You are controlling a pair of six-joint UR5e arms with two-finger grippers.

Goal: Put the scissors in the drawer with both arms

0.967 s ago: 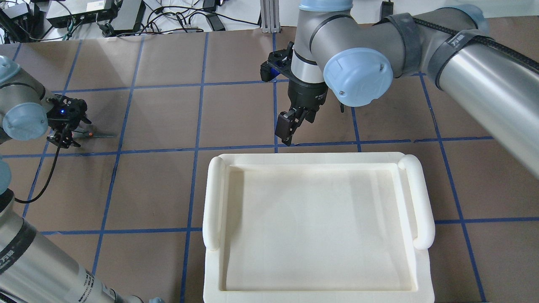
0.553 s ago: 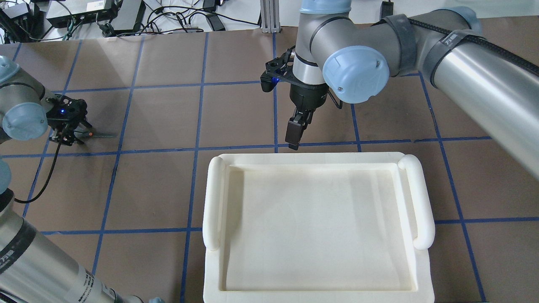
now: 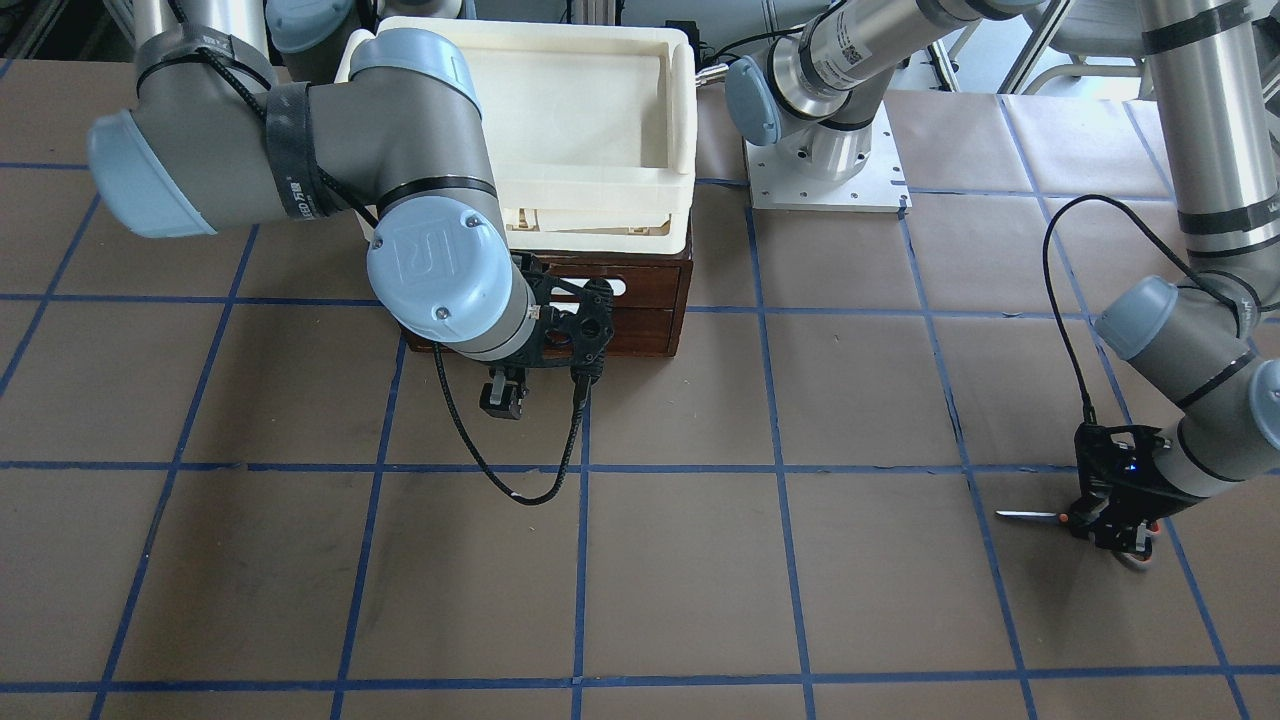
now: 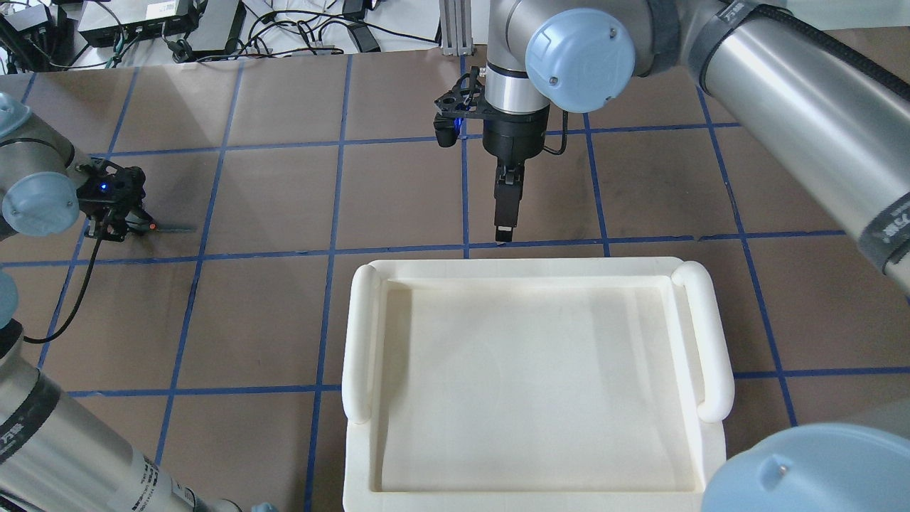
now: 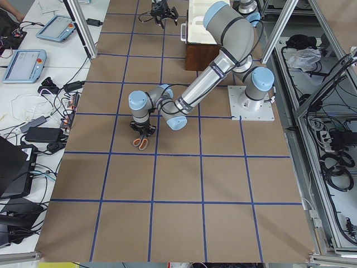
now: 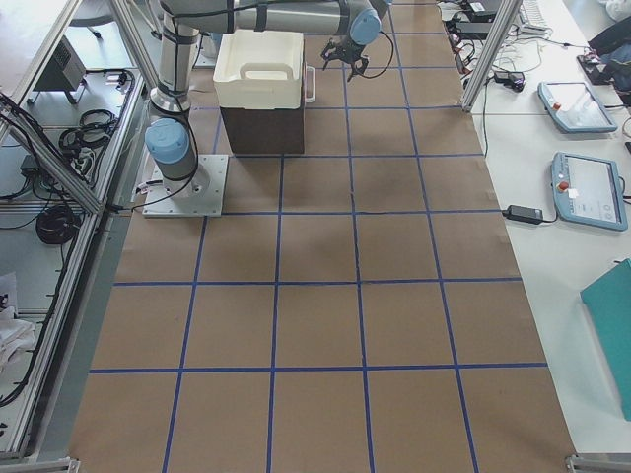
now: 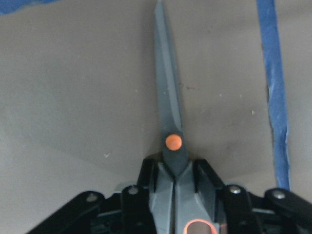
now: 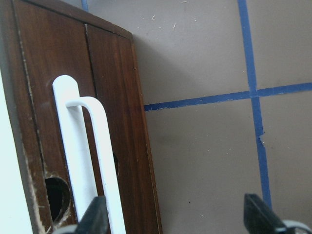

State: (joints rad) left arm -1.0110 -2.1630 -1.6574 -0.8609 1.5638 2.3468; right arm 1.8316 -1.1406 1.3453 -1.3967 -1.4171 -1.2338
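The scissors (image 7: 170,122) lie flat on the brown table, blades closed. They also show in the overhead view (image 4: 167,228) and the front view (image 3: 1030,515). My left gripper (image 4: 117,217) is shut on the scissors at the handles, just behind the orange pivot, and its fingers (image 7: 204,187) press both sides. The drawer (image 8: 112,97) is closed, with a dark wood front (image 3: 640,300) and a white bar handle (image 8: 90,161). My right gripper (image 4: 505,213) is open and empty and hangs in front of the drawer front without touching it. Its fingertips (image 8: 261,219) stand wide apart.
A cream-white plastic tray (image 4: 711,341) sits on top of the drawer cabinet (image 3: 680,120). The left arm's base plate (image 3: 825,170) stands beside the cabinet. Blue tape lines grid the table. A black cable (image 3: 510,480) loops below my right wrist.
My left gripper has closed on the scissors. My right wrist has rotated and the fingers point mostly down in front of the drawer front, and the right arm has shifted slightly away from the robot.
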